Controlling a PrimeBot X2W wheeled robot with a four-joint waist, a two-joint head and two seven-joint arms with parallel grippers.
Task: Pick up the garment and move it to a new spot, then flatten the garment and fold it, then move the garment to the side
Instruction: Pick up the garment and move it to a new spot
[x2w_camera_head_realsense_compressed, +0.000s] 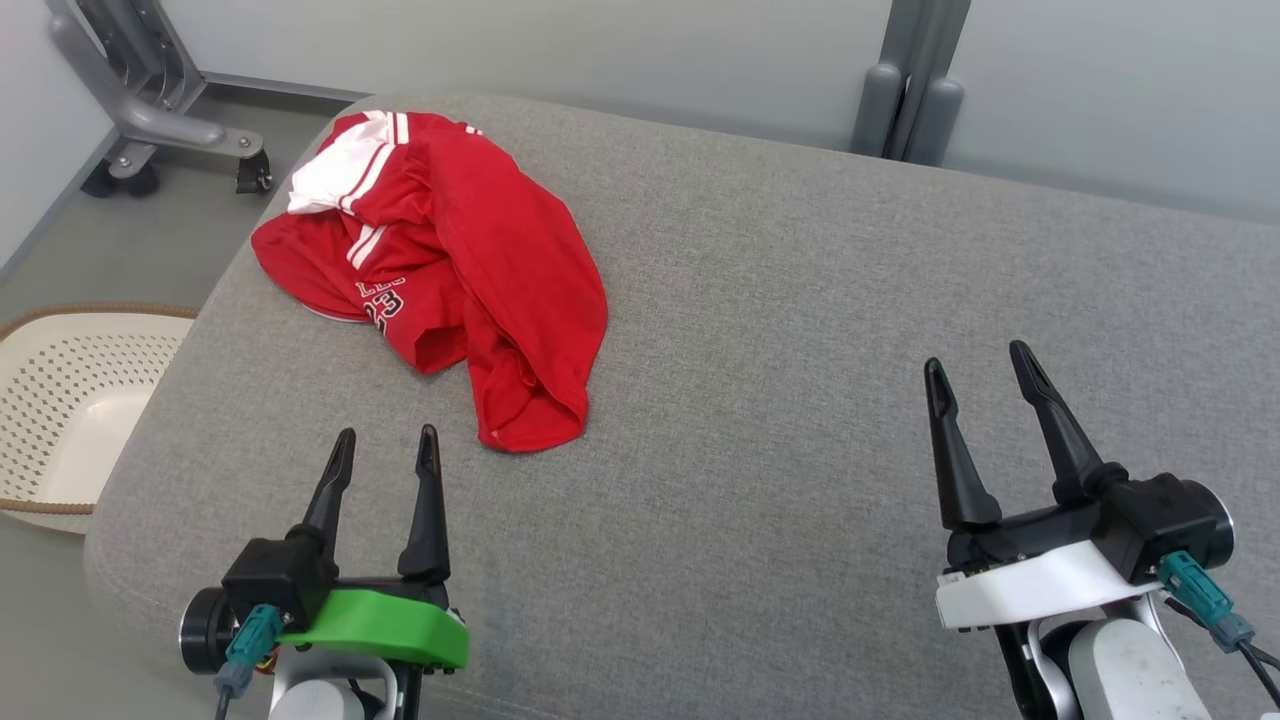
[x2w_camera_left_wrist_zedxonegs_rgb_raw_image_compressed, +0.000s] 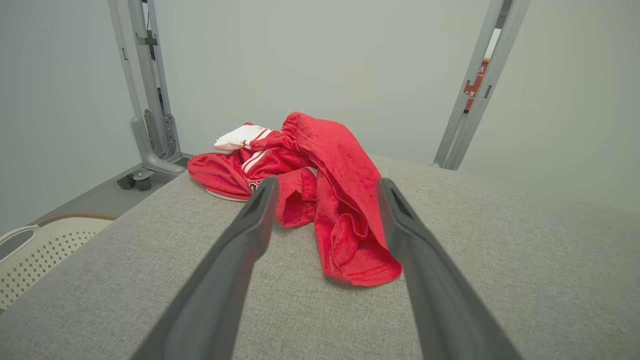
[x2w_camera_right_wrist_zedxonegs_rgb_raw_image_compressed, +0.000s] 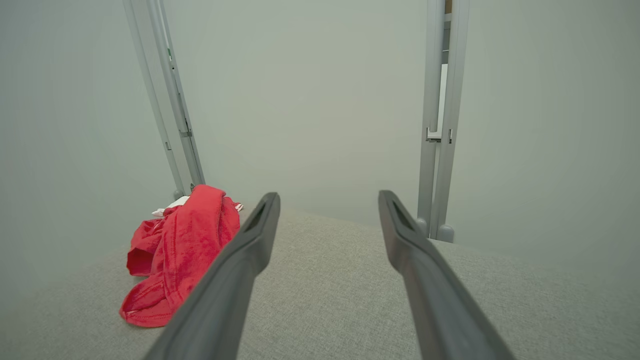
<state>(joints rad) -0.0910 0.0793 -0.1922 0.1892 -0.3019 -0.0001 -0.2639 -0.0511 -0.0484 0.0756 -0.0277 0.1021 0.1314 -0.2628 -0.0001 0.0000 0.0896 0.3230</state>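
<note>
Just ahead of the left pincer (x2w_camera_head_realsense_compressed: 388, 432) lies the garment (x2w_camera_head_realsense_compressed: 480, 250).

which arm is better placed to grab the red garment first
Left, likely. The open left gripper sits just short of the red garment; the open right gripper stands far off across the grey surface.

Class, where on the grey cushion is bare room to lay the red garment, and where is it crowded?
Free: the middle and right of the cushion, between the red garment and the right gripper. Crowded: the far-left corner, under the garment, beyond the left gripper.
</note>
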